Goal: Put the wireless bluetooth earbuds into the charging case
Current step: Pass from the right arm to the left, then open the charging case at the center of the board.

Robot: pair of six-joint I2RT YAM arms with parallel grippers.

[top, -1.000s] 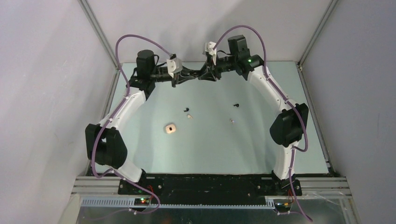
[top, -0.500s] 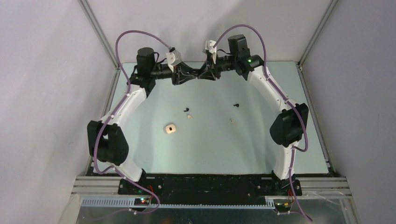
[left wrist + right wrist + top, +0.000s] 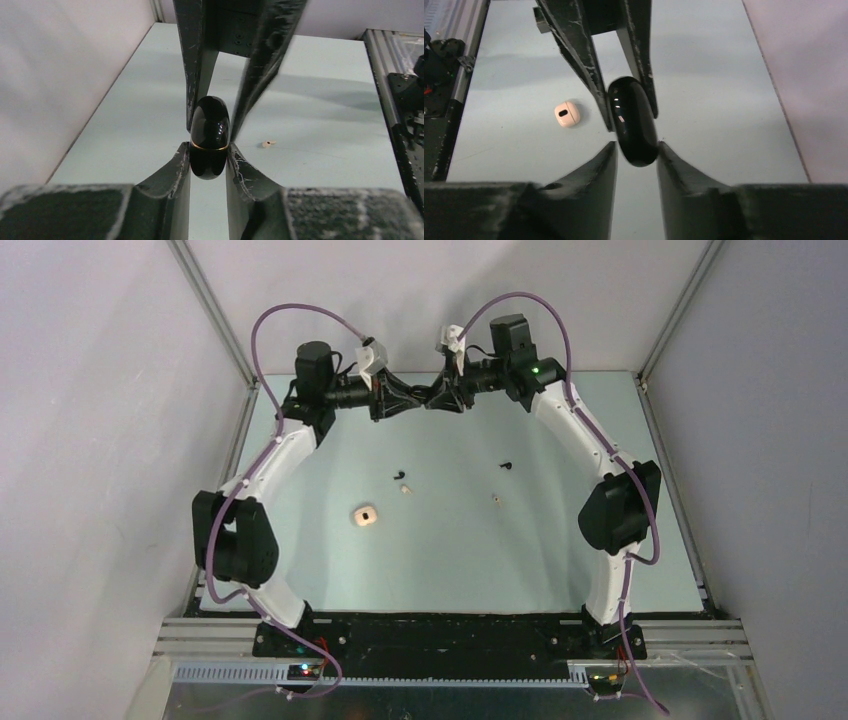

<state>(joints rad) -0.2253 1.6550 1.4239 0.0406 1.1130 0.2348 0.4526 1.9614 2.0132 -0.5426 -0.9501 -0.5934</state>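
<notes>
Together, both claws pinch the black charging case [image 3: 210, 130] at 12 o'clock

At the 12 o'clock edge of the tabletop [image 3: 450, 560], the two arms arch inward and meet tip to tip above the surface. The left claw [image 3: 209, 159] is pressed onto the lower part of the case, one finger on each flank, just under the thin gold seam that rings its glossy shell. The right claw [image 3: 634, 150] grips the same case from the opposite side, with a finger against each flank. In the left wrist view those fingers come down from 12 o'clock, and the one at 1 o'clock is blurred. The case looks closed along the seam. In the right wrist view it sits tilted, its far end leaning toward 11 o'clock. It hangs off the tabletop, carried by the claws alone.

All four earbuds lie loose on the tabletop. In the top view, a black earbud [image 3: 401, 477] rests near the middle, with a cream earbud [image 3: 405, 489] just beside it at its 5 o'clock. Well apart from that pair, toward 3 o'clock, lies a second black earbud [image 3: 506, 466], with a second cream earbud [image 3: 495, 499] near its 7 o'clock. A cream case [image 3: 365, 516] sits at 8 o'clock of the first pair and shows a dark spot on its upturned face.
</notes>
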